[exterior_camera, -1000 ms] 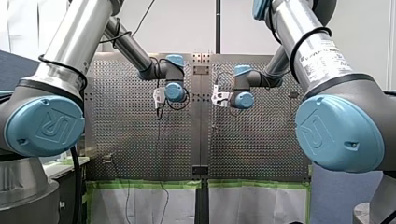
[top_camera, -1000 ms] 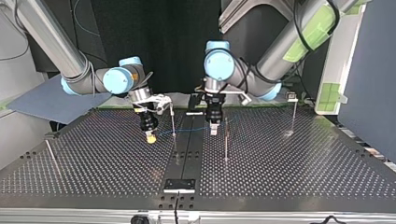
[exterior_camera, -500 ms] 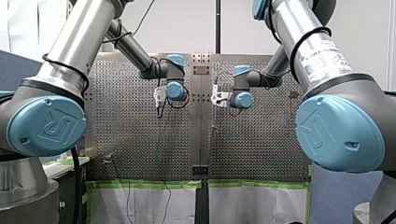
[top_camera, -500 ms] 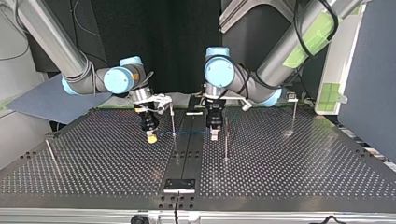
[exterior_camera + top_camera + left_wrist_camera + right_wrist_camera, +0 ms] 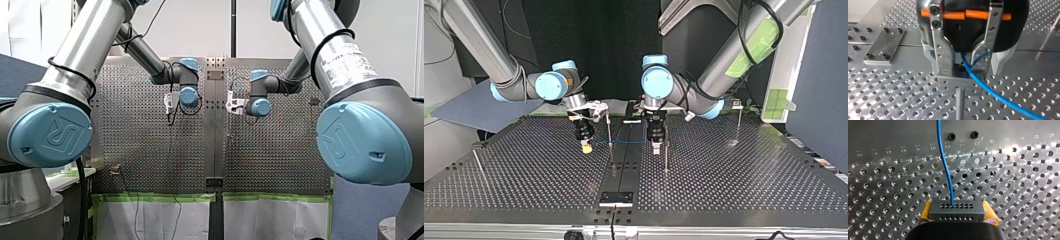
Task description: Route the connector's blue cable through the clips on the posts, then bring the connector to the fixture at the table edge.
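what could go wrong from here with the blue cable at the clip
1. The left gripper sits right over the clip on its thin post. Coming down off line may knock the post, or the blue cable may slide past the clip.
2. The cable runs nearly straight to the connector in the right gripper. More pull might shift the connector between the yellow pads.

Around my station, the top view showed a black curtain (image 5: 589, 45) at twelve o'clock, a dark blue partition (image 5: 819, 75) at three.
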